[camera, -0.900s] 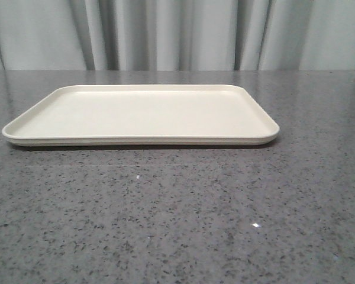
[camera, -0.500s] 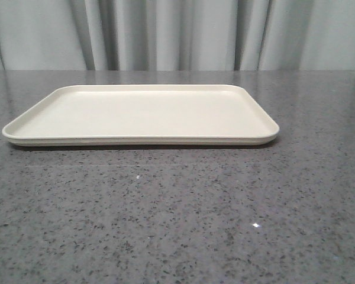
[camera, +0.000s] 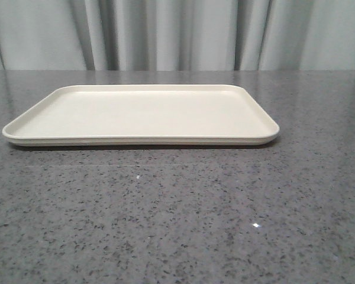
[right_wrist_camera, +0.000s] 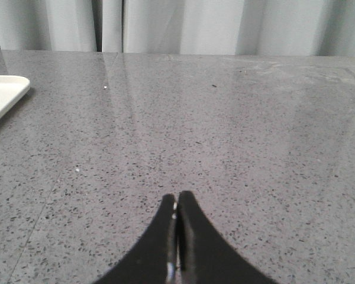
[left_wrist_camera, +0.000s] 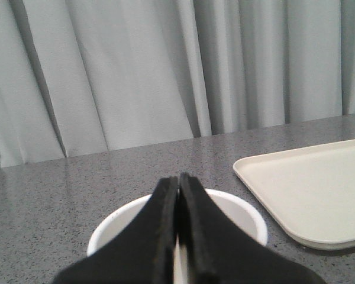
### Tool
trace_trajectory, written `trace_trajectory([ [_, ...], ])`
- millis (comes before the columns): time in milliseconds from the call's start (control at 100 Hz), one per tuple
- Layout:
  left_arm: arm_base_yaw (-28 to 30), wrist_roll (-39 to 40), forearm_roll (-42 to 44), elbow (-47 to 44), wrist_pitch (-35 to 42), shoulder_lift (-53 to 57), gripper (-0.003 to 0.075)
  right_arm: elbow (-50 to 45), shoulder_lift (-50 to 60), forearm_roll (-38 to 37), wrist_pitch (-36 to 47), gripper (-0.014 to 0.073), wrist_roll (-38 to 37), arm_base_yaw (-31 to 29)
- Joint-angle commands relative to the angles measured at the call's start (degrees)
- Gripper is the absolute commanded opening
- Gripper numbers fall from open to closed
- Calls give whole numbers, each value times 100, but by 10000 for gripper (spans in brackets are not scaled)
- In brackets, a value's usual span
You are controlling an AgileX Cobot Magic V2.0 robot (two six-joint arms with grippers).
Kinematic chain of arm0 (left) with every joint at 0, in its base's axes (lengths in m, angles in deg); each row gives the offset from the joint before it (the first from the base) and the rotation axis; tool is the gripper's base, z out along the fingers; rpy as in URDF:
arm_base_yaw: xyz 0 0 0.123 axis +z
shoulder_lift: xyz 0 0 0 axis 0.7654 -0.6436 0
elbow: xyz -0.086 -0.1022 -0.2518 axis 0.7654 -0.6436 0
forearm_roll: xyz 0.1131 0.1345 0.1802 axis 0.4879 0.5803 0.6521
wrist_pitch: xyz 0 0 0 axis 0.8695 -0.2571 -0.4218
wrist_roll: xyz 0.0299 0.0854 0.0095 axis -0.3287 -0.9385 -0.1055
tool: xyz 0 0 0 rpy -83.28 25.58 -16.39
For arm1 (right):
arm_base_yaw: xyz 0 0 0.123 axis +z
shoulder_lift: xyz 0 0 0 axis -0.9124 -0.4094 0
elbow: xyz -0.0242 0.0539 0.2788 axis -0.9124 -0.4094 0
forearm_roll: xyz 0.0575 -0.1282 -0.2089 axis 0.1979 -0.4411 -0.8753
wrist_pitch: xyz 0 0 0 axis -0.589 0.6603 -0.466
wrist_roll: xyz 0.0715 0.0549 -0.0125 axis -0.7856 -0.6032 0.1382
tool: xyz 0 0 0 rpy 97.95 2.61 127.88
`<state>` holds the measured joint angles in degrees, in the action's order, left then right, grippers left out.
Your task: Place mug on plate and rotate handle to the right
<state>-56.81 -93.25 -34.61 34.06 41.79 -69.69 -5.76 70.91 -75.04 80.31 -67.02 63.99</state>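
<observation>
Nothing has moved in the front view since the earlier frames: plate (camera: 141, 115) sits in the same spot on the grey speckled table (camera: 177, 225), bare, and neither arm shows there. Task looks unstarted: mug (left_wrist_camera: 176, 220) is not on the plate, it stands on the table just beside the plate's near corner in the left wrist view, only its white rim and open top showing. Handle and printed face are hidden from this angle, so handle heading can't be told. Left gripper (left_wrist_camera: 178, 180) hangs directly over the mug mouth, jaws pressed together, not gripping anything. Right gripper (right_wrist_camera: 177, 198) is also closed tight and empty, over bare table with only the plate's corner at the edge of its view. Left to do: open the left jaws, take the mug, carry it onto the plate, set it down, turn the handle to the right. Room judgement: plate is far wider than the mug with a low rim, so clearing the edge should need only a small lift; curtain (camera: 177, 35) backs the table's far edge, well behind the plate; right-side table is open for that arm to assist with the turn
</observation>
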Motion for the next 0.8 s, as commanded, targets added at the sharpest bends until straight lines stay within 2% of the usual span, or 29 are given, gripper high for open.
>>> trace_trajectory([
  [0,17,7,-27,-54,464,176,-20,2,114,-51,443,-67,0,11],
  [790,17,7,-27,-54,700,176,-20,2,114,-51,716,-67,4,6],
])
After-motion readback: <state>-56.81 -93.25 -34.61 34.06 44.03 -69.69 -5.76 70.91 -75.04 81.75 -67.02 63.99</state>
